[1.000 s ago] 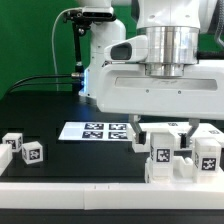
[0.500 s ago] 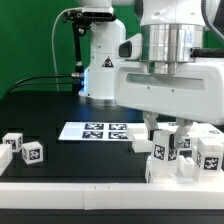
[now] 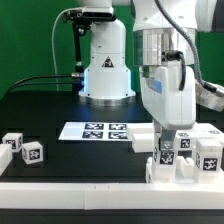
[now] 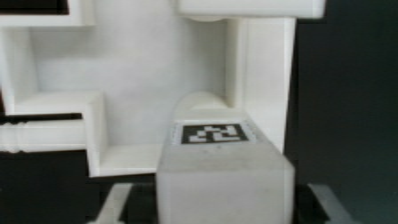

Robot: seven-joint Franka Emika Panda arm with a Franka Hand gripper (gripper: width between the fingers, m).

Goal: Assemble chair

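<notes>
Black table (image 3: 60, 112). Marker board (image 3: 100, 130) flat near middle. First tagged block (image 3: 10, 143) and second tagged block (image 3: 33, 152) just beside each other at exterior view's left. White chair assembly (image 3: 195, 160) at exterior view's right. White border rail (image 3: 70, 187) along near edge.

The place is a robotics laboratory. A white industrial robot arm (image 3: 105, 55) stands on a matte black table (image 3: 40, 115) in front of a plain green curtain (image 3: 30, 35) that closes off the background. A marker board (image 3: 100, 130) printed with square black-and-white tags lies flat on the table. Each white chair piece (image 3: 32, 153) carries the same kind of tag, and a white border rail (image 3: 70, 186) edges the work surface.
</notes>
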